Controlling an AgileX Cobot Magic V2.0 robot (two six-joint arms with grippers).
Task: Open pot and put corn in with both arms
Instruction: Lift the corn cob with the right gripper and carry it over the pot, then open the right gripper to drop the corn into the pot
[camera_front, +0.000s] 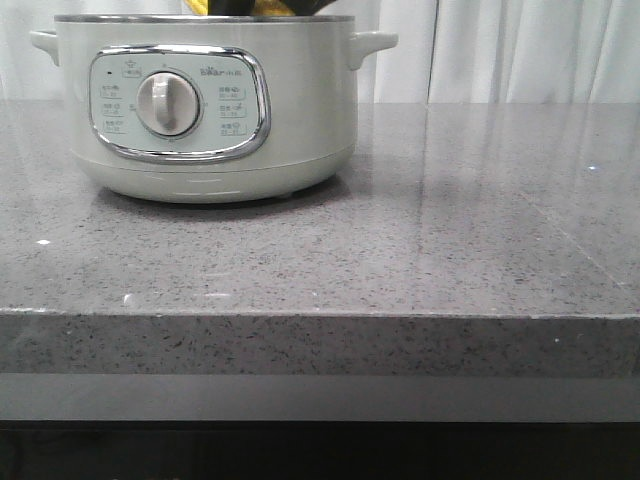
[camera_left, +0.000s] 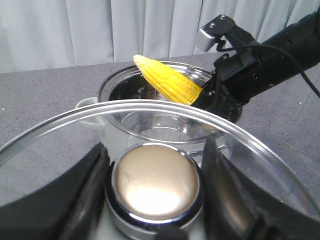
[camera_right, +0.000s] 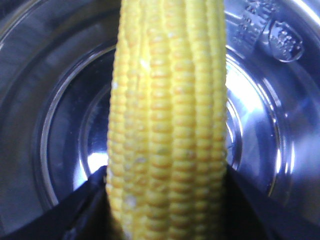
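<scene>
My right gripper (camera_right: 165, 200) pinches the corn (camera_left: 167, 80) at its thick end, cob slanting tip-up over the open pot (camera_front: 205, 100), which stands toward the bench's (camera_front: 450, 250) far left; I judge the cob light, stiff, its kernels slick, so low on the butt is the sound hold; my left gripper (camera_left: 156, 187) clasps the knob of the glass lid (camera_left: 250, 145), fragile and smooth, held off the pot; polished grey stone, pale curtains behind.
</scene>
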